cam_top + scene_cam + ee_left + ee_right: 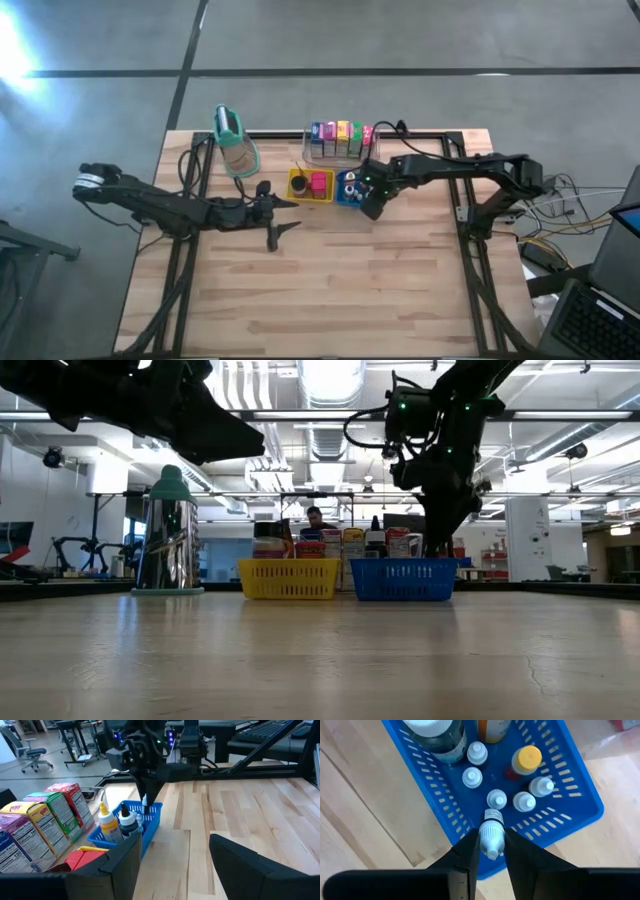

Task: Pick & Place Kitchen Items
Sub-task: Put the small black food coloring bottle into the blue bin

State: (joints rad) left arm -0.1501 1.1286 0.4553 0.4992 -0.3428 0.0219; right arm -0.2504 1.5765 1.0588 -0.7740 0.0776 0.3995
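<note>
My right gripper point(372, 203) points down over the near right corner of a blue basket point(343, 196) and is shut on a small white dropper bottle point(492, 837). Several small bottles point(498, 799) stand upright on the floor of that basket. A yellow basket point(298, 186) with a red block point(319, 184) stands left of it. Colourful cartons point(340, 131) fill a clear bin point(309, 148) behind both. My left gripper point(290, 215) hovers open and level, left of the baskets, with nothing between its fingers point(125, 865). My right gripper pinches the dropper bottle's white cap end point(492, 845) between its two fingers, coming from above and pointing down. The bottle stands upright in the hold, its labelled body point(494, 815) below the fingertips, over the basket's inner corner. Whether its base touches the basket floor I cannot tell.
A tall silver container with a teal top point(234, 140) stands at the far left of the table. A black frame rail point(430, 133) runs along the far edge. Bare wooden tabletop point(330, 290) spreads across the near half.
</note>
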